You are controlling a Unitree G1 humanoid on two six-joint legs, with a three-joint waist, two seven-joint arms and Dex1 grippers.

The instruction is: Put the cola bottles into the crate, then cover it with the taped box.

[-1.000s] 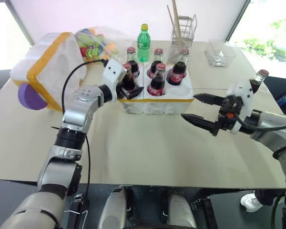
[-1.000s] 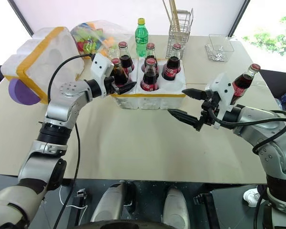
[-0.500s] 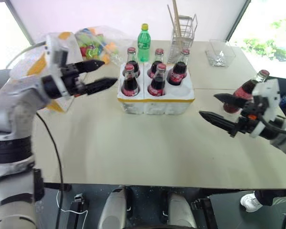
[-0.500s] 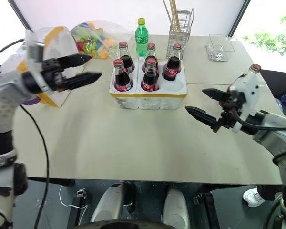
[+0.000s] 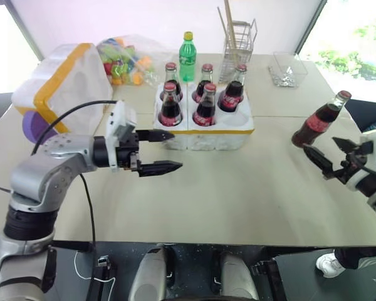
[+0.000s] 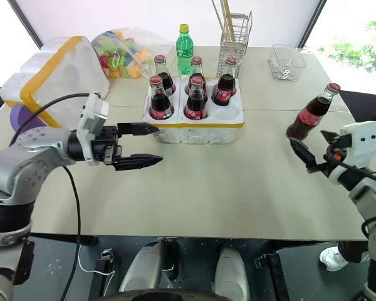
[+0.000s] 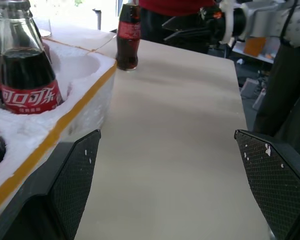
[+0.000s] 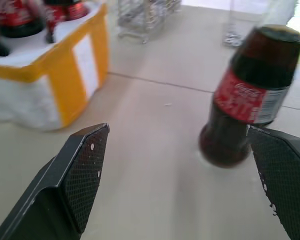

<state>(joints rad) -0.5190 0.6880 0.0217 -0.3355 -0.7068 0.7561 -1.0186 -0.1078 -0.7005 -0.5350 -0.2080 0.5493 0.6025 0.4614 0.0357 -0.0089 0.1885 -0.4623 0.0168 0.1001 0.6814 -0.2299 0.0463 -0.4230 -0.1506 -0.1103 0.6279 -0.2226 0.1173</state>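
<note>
The crate (image 5: 207, 132), a low white block with a yellow band, sits mid-table and holds several cola bottles (image 5: 206, 106); its front right well is empty. One more cola bottle (image 5: 319, 120) stands alone on the table at the right. My left gripper (image 5: 177, 149) hangs open and empty in front of the crate's left corner, pointing right. Just in front of the lone bottle, my right gripper (image 5: 320, 143) is open and apart from it; the right wrist view has that bottle (image 8: 250, 100) nearer one finger. The taped box (image 5: 69, 81) lies tilted at the far left.
Behind the crate stand a green plastic bottle (image 5: 188, 49), a bag of colourful toys (image 5: 122, 56), a wire rack (image 5: 238, 41) and a clear container (image 5: 287, 68). The lone bottle is close to the table's right edge.
My left gripper drew away from the crate's front left bottle, which stays in its well, and now points right in front of the crate. My right gripper swung right, up to the lone bottle.
</note>
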